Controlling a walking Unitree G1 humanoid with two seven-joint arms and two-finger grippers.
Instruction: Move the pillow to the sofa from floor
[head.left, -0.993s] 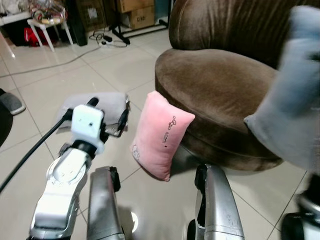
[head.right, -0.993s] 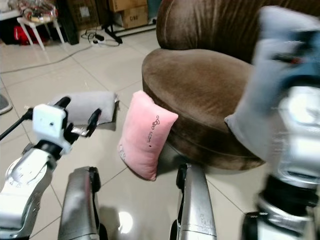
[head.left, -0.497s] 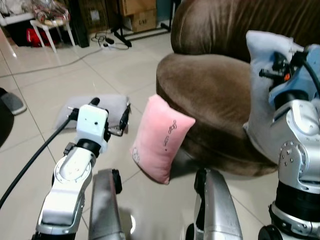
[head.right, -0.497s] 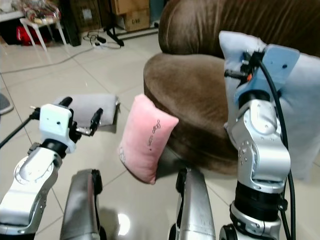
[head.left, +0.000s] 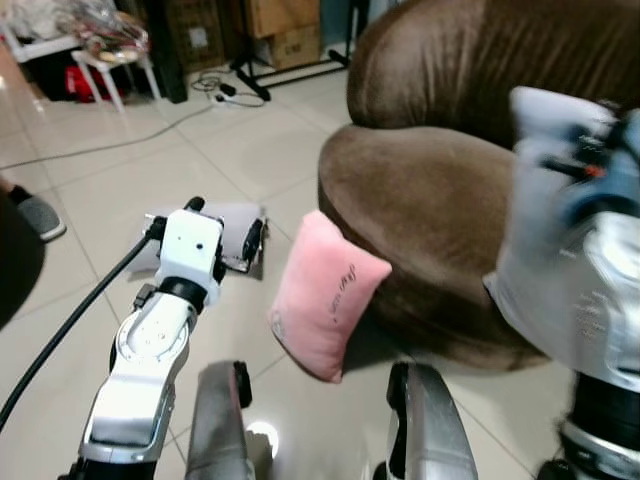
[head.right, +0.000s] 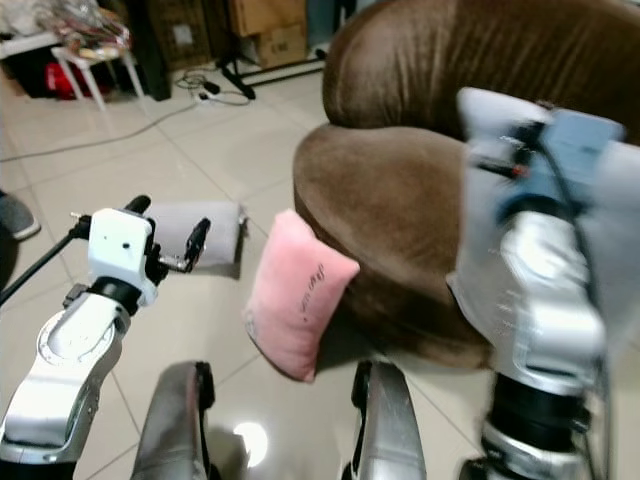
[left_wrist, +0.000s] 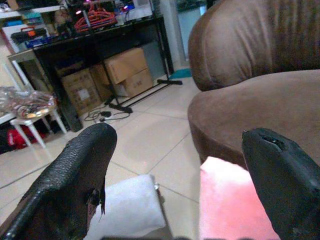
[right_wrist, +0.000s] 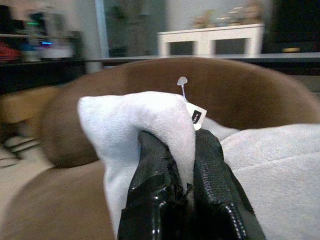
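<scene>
Since half a second earlier, the right arm had stayed raised beside the brown sofa (head.left: 440, 190) with its load, now smeared by motion blur, while the left arm kept much the same raised pose. The right gripper (right_wrist: 186, 165) had its two black fingers pressed onto a corner fold of the light grey pillow (right_wrist: 150, 120), pinching the fabric between them; a small white tag (right_wrist: 196, 116) stuck out just beside the fingers. That pillow hung in the air over the near right edge of the sofa seat, off the floor, and whether it touched the cushion could not be told.

The left gripper (left_wrist: 180, 165) was held out over the tiled floor (head.left: 240, 140) with its fingers spread wide and nothing between them. Beyond it a second grey pillow (head.left: 232, 222) lay flat on the tiles, and a pink pillow (head.left: 325, 295) stood tilted on its lower corner, leaning against the front of the sofa base. A black cable (head.left: 70, 335) trailed from the left wrist. Farther back stood cardboard boxes (left_wrist: 125, 67) and a small white table (head.left: 105, 70).
</scene>
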